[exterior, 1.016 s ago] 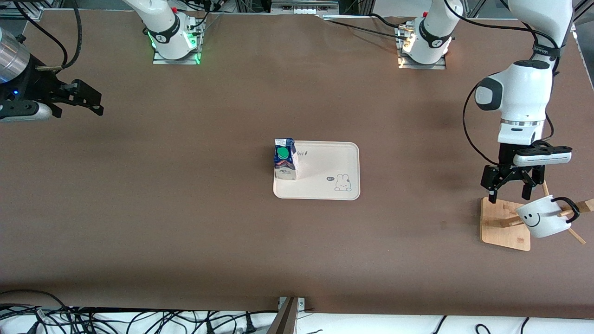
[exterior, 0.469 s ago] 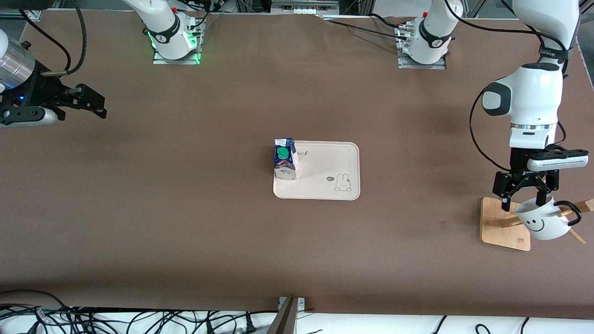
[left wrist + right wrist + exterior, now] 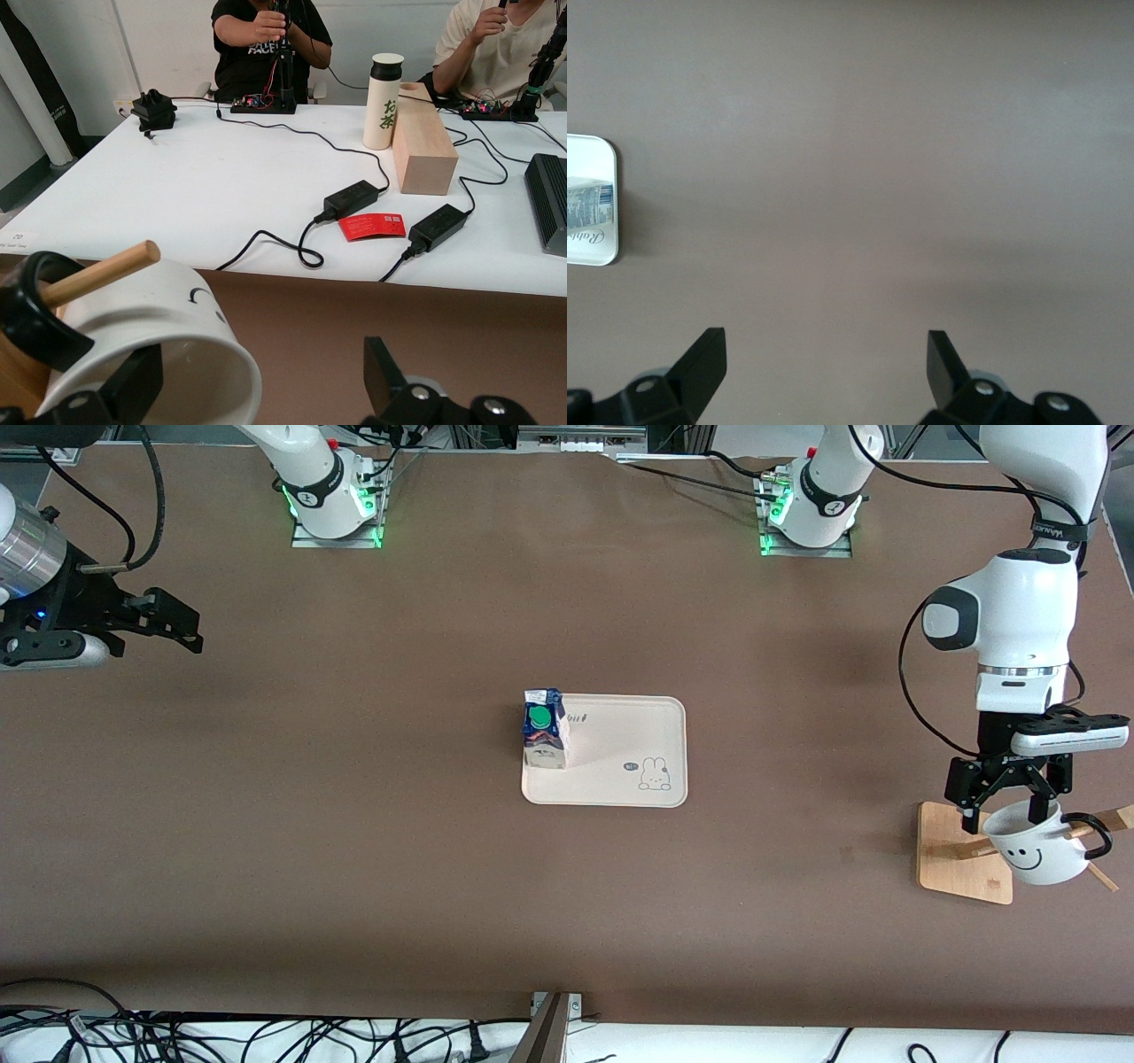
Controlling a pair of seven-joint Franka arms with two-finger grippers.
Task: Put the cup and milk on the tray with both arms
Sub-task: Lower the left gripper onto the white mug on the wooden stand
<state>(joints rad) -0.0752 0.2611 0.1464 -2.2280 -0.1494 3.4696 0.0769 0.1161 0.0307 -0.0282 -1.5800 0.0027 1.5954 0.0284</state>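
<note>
The milk point(image 3: 543, 729) stands upright on the tray point(image 3: 620, 735), in the corner toward the right arm's end; its printed side point(image 3: 586, 202) and the tray's rim point(image 3: 611, 204) show in the right wrist view. The cup point(image 3: 1036, 855) hangs tilted by its black handle point(image 3: 31, 310) on a wooden peg point(image 3: 97, 273). My left gripper point(image 3: 1005, 815) is open at the cup's point(image 3: 168, 328) mouth. One of its fingers point(image 3: 133, 385) is inside the cup and the other is outside, so the rim wall stands between them point(image 3: 257, 381). My right gripper point(image 3: 190, 631) waits open and empty over bare table point(image 3: 824, 359).
The peg belongs to a wooden rack with a square base point(image 3: 961, 850) at the left arm's end of the table. Loose black cables point(image 3: 266, 1036) lie off the table's near edge.
My left gripper has moved up and sideways to the cup, and one finger now reaches into its mouth. The right arm shifted only slightly. Milk and tray stayed put.
</note>
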